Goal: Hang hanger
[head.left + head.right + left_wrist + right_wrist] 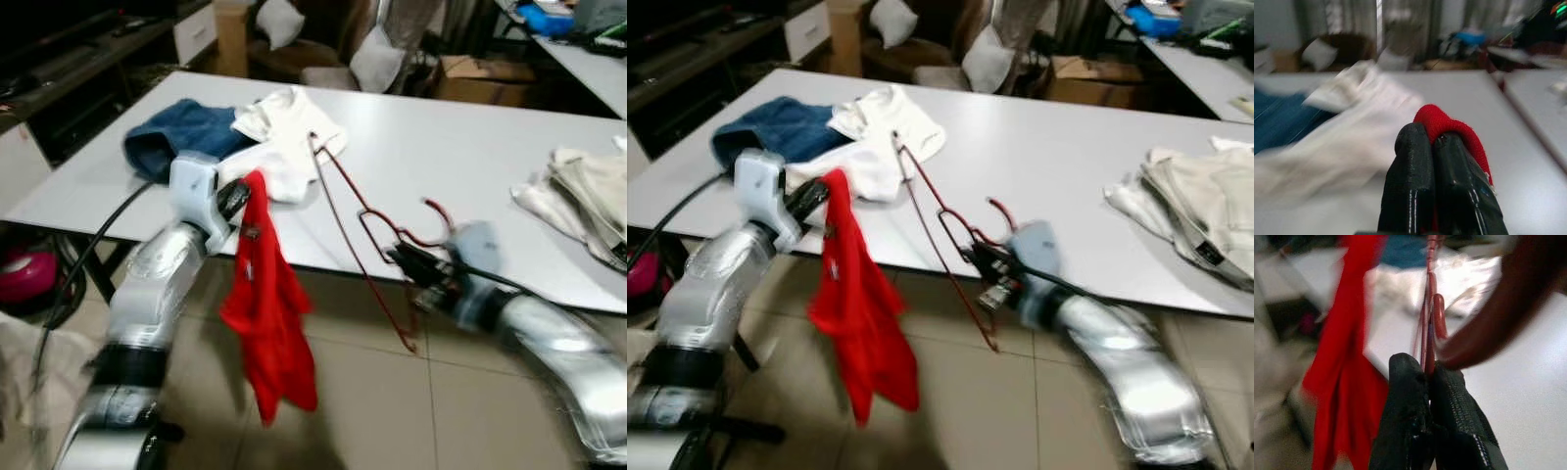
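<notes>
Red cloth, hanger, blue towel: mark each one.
red cloth [269, 333], left eye view, middle of the hanging fabric
hanger [338, 211], left eye view, long wire side
blue towel [176, 132], left eye view, its top

Hanger [358, 211] right of hanging cloth [269, 313]

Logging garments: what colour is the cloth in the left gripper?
Red cloth, clearest in the left eye view.
</notes>
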Motion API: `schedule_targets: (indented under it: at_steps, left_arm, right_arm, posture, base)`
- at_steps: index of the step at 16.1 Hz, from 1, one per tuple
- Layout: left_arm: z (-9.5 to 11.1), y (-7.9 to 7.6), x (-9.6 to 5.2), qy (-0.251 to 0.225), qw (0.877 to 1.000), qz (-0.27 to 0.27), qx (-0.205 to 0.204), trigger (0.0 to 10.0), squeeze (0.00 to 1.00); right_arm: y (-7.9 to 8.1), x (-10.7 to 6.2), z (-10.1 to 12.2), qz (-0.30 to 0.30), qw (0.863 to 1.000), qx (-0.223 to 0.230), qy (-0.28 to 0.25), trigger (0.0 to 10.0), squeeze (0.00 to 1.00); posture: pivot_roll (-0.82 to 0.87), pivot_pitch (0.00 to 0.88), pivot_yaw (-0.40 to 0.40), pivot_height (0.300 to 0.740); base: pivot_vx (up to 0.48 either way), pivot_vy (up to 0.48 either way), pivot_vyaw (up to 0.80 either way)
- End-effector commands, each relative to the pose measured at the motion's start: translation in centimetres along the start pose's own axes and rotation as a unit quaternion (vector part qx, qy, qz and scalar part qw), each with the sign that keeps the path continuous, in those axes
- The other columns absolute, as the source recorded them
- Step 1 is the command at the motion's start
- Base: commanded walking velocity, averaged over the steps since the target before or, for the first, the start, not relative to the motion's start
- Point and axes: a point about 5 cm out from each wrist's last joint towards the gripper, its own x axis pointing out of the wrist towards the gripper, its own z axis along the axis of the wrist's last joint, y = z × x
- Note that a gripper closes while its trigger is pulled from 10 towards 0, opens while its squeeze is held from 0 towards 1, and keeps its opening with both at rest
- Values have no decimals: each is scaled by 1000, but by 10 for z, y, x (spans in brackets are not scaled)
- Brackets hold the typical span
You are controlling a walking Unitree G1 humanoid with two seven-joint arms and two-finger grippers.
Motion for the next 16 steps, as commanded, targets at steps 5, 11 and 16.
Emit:
schedule_targets:
  at_steps: [5, 11, 16]
  left_arm:
    - [17, 23, 23, 12, 999, 2, 38, 10000, 0]
    - [58, 13, 47, -41, 997, -61, 27, 10000, 0]
    - [96, -24, 51, -100, 979, -178, 4, 10000, 0]
  right_arm:
    - [-18, -63, 30, 98, 994, -36, 29, 10000, 0]
    - [-6, -89, 19, 173, 975, -37, 131, 10000, 0]
    - [2, -73, 21, 186, 976, -39, 108, 10000, 0]
  posture:
    - [-114, 0, -7, 740]
    - [-124, 0, -6, 740]
    - [-116, 0, -8, 740]
  base:
    - [325, 0, 0]
    - [324, 0, 0]
    - [322, 0, 0]
